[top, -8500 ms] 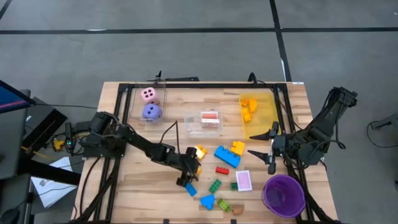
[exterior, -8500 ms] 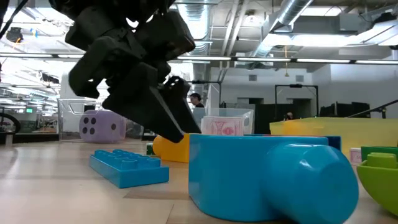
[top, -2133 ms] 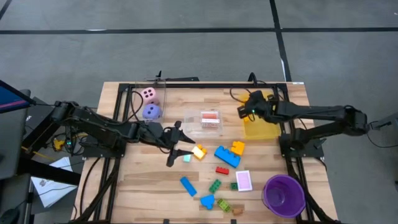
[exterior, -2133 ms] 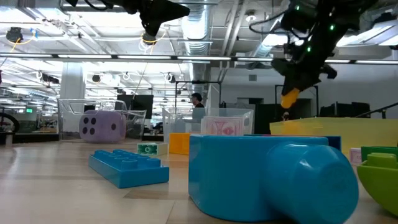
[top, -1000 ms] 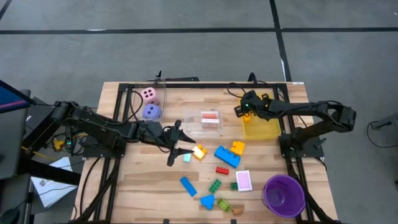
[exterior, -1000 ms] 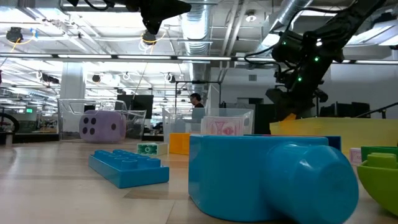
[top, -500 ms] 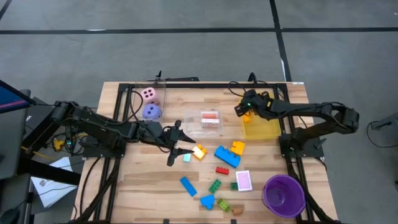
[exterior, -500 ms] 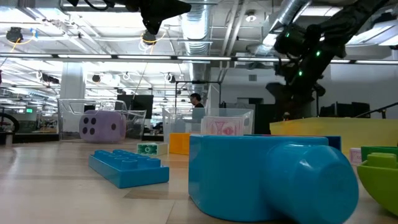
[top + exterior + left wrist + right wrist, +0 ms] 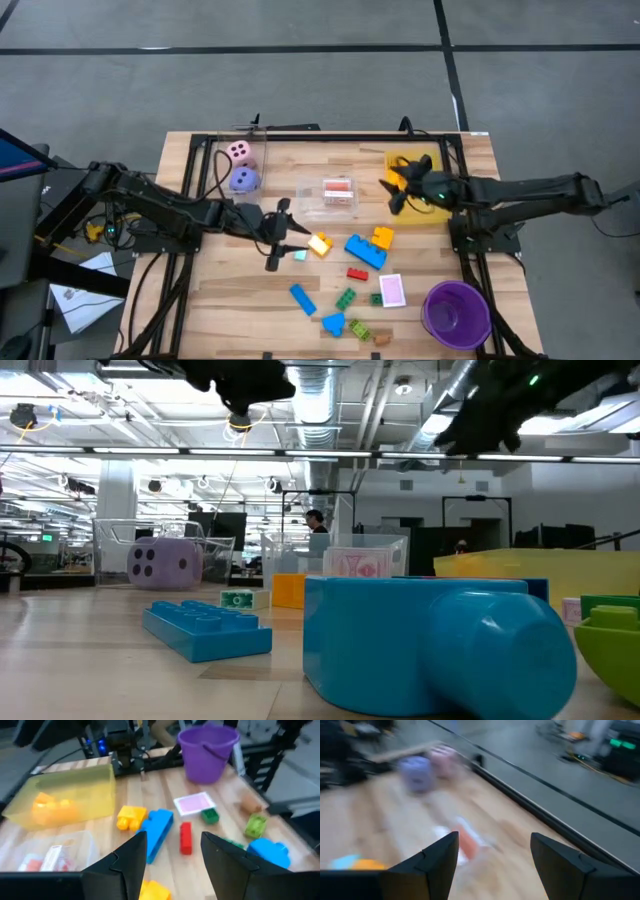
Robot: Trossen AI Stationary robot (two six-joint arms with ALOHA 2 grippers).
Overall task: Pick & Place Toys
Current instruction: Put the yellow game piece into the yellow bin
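Loose bricks lie flat on the wooden table: a blue brick (image 9: 365, 250), a yellow brick (image 9: 382, 237), a yellow-orange brick (image 9: 320, 243), a red brick (image 9: 357, 273), and green and blue ones nearer the front edge, beside a pink-backed card (image 9: 392, 289). A pink die (image 9: 239, 152) and a purple die (image 9: 244, 179) sit in a clear bin. My left gripper (image 9: 283, 235) hovers open and empty, left of the yellow-orange brick. My right gripper (image 9: 391, 194) hovers open and empty at the left edge of the yellow bin (image 9: 430, 205), which holds orange bricks (image 9: 400, 165).
A small clear bin (image 9: 338, 193) with cards stands mid-table. The purple cup (image 9: 456, 313) stands at the front right. A black frame rail (image 9: 330, 138) runs along the far edge. Bare wood lies at the front left.
My right gripper has come down, gone toward the table's far edge to the yellow bin, and turned toward the table's left. My left gripper has risen from low over the table. No toy on the table has moved.
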